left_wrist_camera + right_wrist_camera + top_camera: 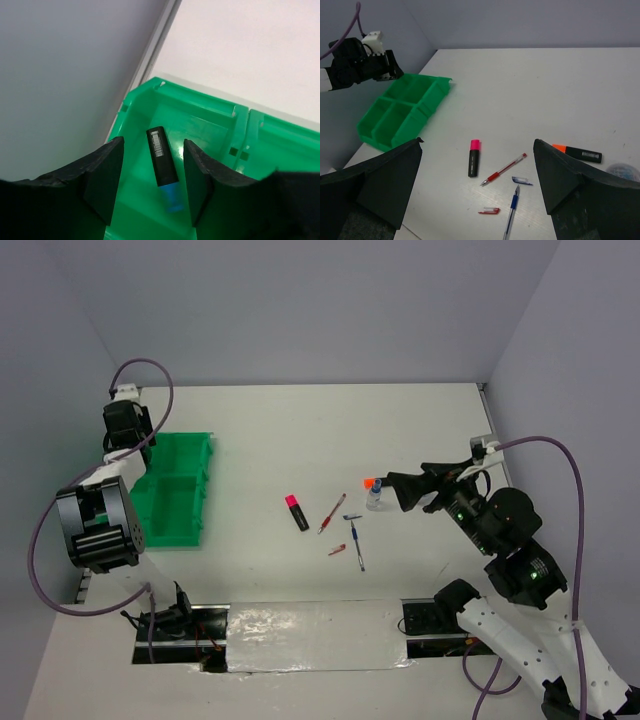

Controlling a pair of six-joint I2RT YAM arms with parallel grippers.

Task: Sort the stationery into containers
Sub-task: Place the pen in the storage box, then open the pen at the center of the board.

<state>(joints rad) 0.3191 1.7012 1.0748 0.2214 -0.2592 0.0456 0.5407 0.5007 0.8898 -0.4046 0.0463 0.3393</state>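
As my left gripper (153,146) hung, fingers apart, over the green tray (210,120) by the left edge of the table (400,430), the blue-ended highlighter (161,162) lay in a corner compartment, untouched; my right gripper (478,142) gaped wide to the right of the pink highlighter (474,159) mid-table.

Top view: set high behind the 2 arm bases (165,625), looking down on the whole desk (300,430), green tray (170,510) at 9 o'clock. Left wrist: very close, peering into 1 tray compartment. Right wrist: low at 3 o'clock, facing 11 across the desk; shares tray and red pen (331,513) with top view.
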